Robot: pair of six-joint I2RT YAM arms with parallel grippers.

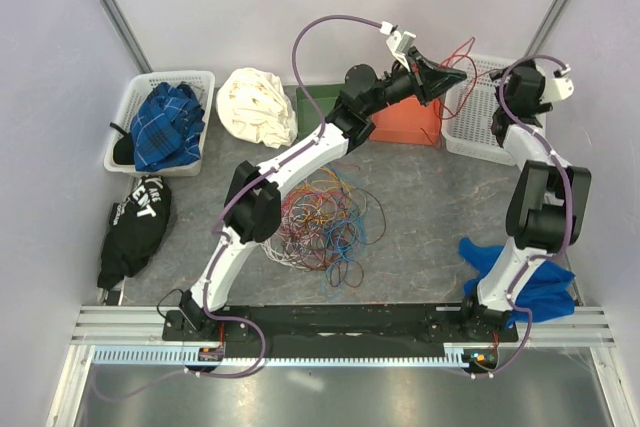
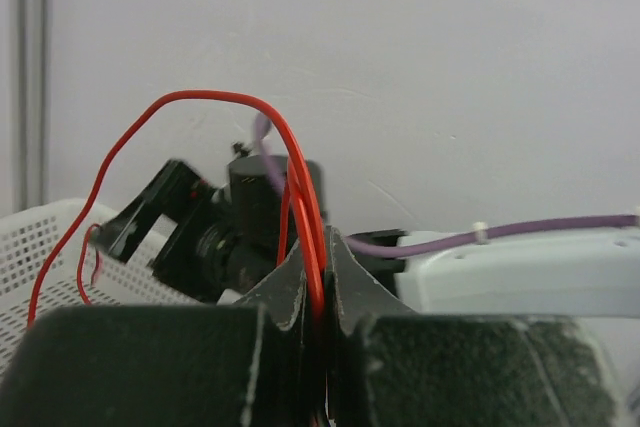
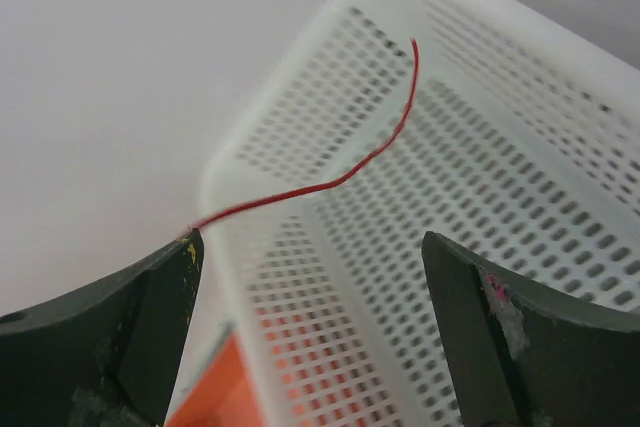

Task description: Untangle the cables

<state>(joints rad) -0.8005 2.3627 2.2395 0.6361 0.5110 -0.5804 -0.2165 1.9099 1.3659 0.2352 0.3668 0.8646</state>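
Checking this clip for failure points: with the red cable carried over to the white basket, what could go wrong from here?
1. The red cable arches stiffly up from the shut left gripper. Once released, it may spring outside the rim of the white basket.
2. Its free end appears to rest against one finger of the open right gripper, so it could snag and get dragged if that arm moves.

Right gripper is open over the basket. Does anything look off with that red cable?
Yes. The red cable is pinched in the shut left gripper and arches up loosely. One stretch of it seems to rest against a fingertip of the open right gripper, above the white basket rather than inside it. It may be snagged there.
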